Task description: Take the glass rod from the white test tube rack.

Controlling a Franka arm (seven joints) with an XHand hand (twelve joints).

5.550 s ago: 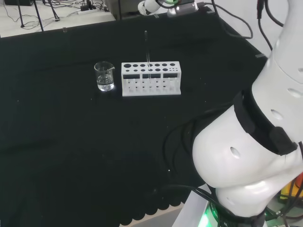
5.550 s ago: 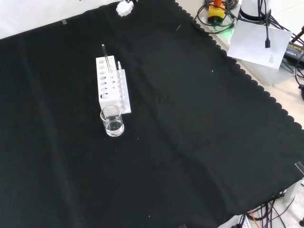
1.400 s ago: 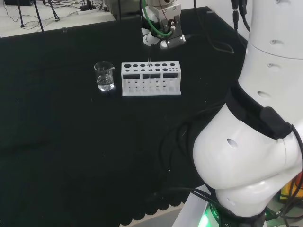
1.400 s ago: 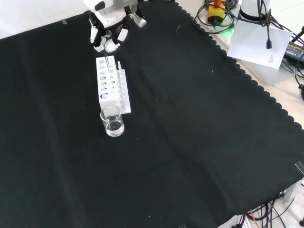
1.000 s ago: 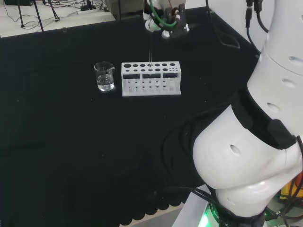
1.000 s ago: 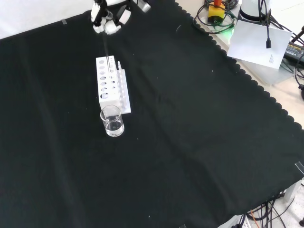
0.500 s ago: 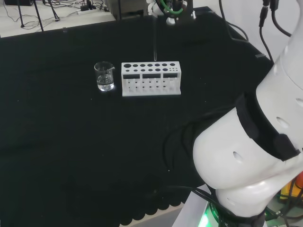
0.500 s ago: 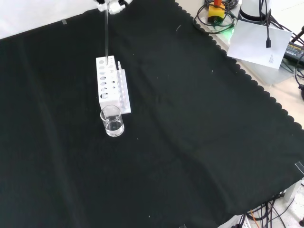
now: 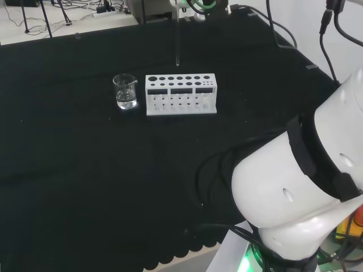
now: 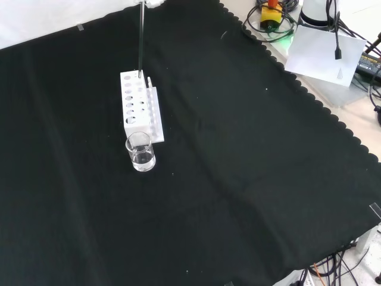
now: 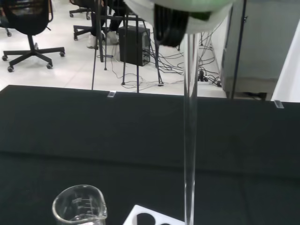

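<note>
**Rod hangs plumb under the hand, tip clear of the rack**

The glass rod hangs straight down from the hand, which sits at the very top edge of the head and front views. Its long axis is close to vertical. In the head view its lower tip stands above the white test tube rack, with black cloth showing between the tip and the rack's top row of holes, so it looks free of the rack. In the front view the rod's lower end overlaps the far end of the rack, which I take to be line of sight rather than contact.

The wrist view looks down the rod, which runs from the blurred white underside of the hand toward the rack's corner, with the beaker off to one side. So the rod lies directly below the hand, along the hand's own line of pull.

How the fingers sit on the rod I cannot tell; no view shows them plainly, though the rod hanging in mid-air points to a hold at its upper end.

The beaker, with some clear liquid, stands on the bench just beside one end of the rack. Any sideways travel should start once the tip is well above both.
</note>
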